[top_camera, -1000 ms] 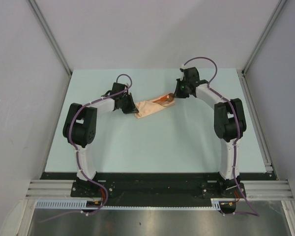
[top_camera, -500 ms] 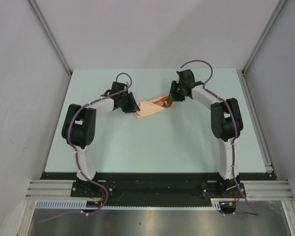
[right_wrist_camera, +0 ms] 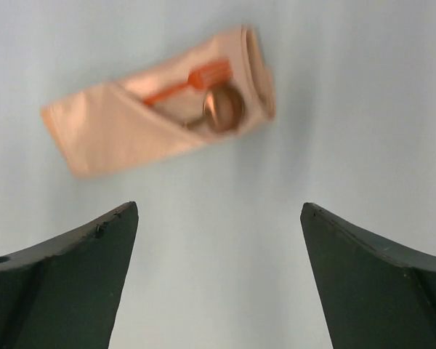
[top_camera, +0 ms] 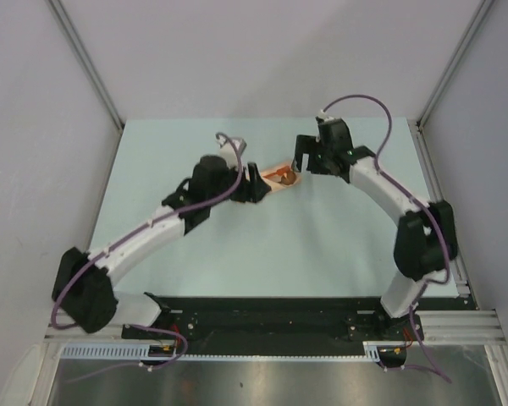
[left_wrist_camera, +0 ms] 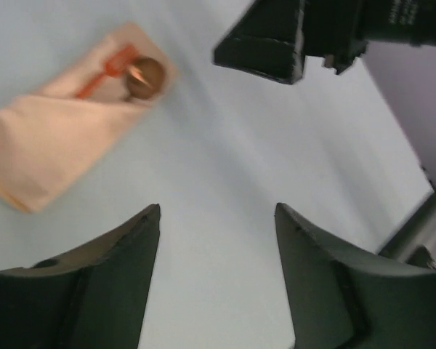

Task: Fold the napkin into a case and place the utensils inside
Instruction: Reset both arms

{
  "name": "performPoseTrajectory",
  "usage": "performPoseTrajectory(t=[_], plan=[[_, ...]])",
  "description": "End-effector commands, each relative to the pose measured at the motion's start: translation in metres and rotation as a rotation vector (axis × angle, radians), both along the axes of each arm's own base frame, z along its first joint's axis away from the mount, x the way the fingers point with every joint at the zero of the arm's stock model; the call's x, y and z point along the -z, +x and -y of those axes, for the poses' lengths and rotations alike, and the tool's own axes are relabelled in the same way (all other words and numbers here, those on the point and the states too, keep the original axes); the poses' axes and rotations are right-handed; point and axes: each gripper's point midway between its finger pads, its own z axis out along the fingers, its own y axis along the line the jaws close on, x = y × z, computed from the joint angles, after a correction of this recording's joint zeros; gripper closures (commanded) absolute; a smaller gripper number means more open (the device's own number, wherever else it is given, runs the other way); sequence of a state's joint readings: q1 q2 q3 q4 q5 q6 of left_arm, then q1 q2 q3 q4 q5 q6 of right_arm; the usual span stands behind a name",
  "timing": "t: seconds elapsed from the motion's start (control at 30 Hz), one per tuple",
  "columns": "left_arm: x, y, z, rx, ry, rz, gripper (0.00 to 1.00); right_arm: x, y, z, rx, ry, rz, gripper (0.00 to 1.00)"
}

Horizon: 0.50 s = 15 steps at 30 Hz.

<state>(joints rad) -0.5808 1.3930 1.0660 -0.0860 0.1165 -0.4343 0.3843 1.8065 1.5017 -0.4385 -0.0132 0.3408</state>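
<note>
On the pale table, the case hides the utensils' handles.

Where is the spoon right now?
The spoon sits in the open end of the napkin case, right beside the orange fork. In the top view, the case lies at the far middle of the table.

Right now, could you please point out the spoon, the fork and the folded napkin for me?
spoon (right_wrist_camera: 223,107): right wrist view, on its round coppery bowl.
fork (right_wrist_camera: 207,74): right wrist view, on its orange prongs.
folded napkin (right_wrist_camera: 116,127): right wrist view, on the plain front flap.
</note>
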Motion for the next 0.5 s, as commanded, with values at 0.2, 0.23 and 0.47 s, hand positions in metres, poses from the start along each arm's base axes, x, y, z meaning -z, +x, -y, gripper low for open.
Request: performPoseTrajectory(t=[0.2, 0.23, 0.47], plan=[[-0.024, -0.133, 0.016, 0.203, -0.322, 0.259, 0.00, -0.002, -0.164, 0.023, 0.013, 0.159, 0.165, 0.00], [-0.027, -0.137, 0.010, 0.194, -0.349, 0.277, 0.00, -0.003, -0.173, 0.020, 0.004, 0.201, 0.169, 0.00], [-0.031, -0.159, -0.016, 0.182, -0.479, 0.374, 0.00, -0.002, -0.216, 0.009, -0.062, 0.423, 0.177, 0.00]])
